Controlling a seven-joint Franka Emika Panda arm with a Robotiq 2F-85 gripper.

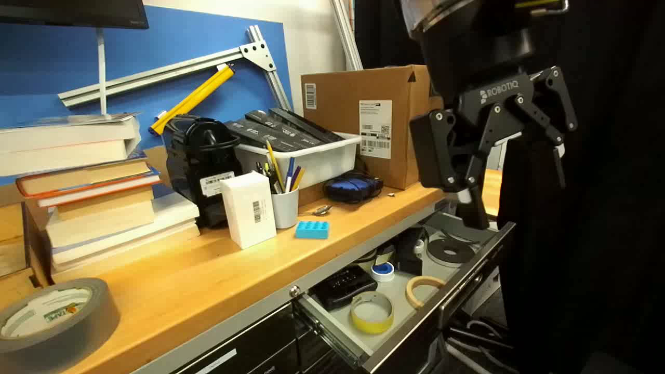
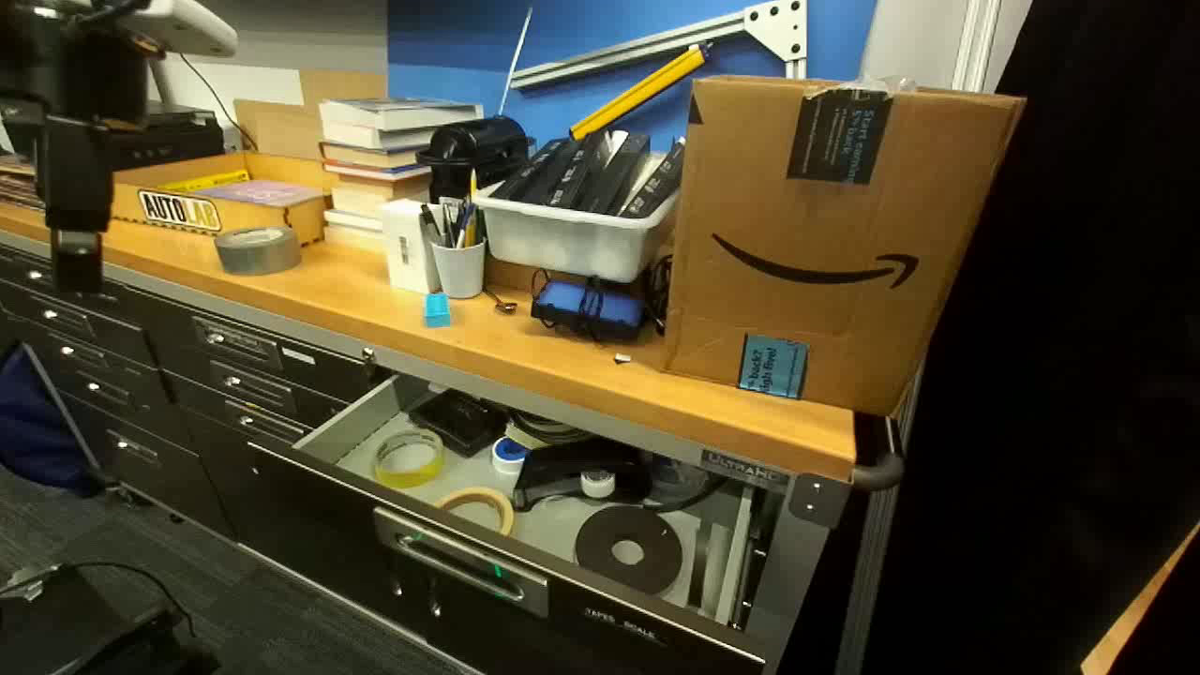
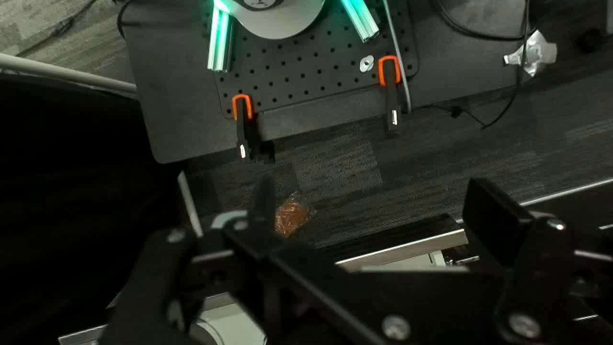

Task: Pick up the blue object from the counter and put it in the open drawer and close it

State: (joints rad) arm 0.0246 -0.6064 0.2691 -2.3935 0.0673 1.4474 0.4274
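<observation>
Cyan-blue studded plastic brick (image 1: 312, 230) lies on the light-brown wooden counter (image 1: 202, 272), just on the near side of a pale cylindrical pen cup (image 1: 286, 212), behind the left end of the wide shallow grey metal drawer (image 1: 400, 292), which stands pulled open. Black two-finger Robotiq gripper (image 1: 518, 197) hangs on the near side, well apart from the brick. Fingers (image 1: 474, 210) spread wide; nothing held that can be seen.

Governing relation: brick lies to the far side of the fingers and, by my reading, to their left. Long axis, judged from both exterior views, runs diagonal to the counter's front edge, near-right to far-left. Inference: next move calls for a reach far and left, gripper turned so the fingers straddle the short width. Cup could crowd the far finger. Wrist view shows dark carpet (image 3: 330, 167) and part of the drawer, no brick; alignment unchecked.
</observation>
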